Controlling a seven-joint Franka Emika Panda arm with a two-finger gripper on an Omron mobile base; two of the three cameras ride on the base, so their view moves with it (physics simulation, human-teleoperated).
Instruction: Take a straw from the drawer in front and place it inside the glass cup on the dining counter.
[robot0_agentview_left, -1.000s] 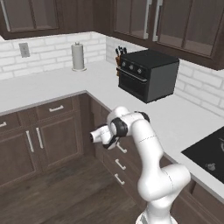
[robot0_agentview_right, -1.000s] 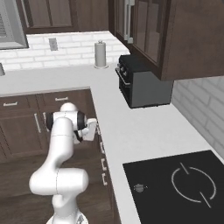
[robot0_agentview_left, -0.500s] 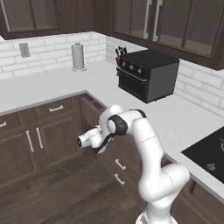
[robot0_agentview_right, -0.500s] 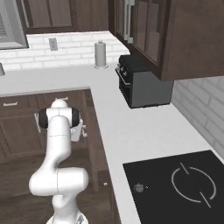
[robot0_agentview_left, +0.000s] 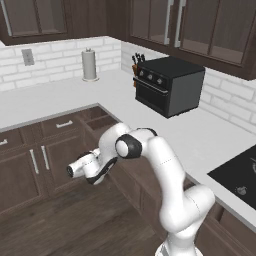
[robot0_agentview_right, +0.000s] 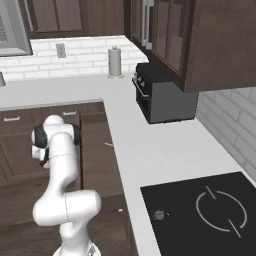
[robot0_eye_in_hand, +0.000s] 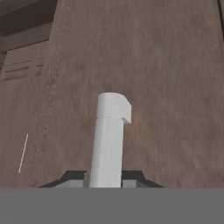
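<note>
hand view: drawer handle stands upright (top bent right).

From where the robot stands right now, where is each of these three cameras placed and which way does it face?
Left base view: behind the arm's left, facing the corner worktop; white arm rises lower right.
Right base view: behind its right, looking along the worktop past the flat black cooktop; arm lower left.
Hand view: on the hand, facing brown wood.
Both base views share the boxy black countertop oven and the upright paper towel roll.
</note>
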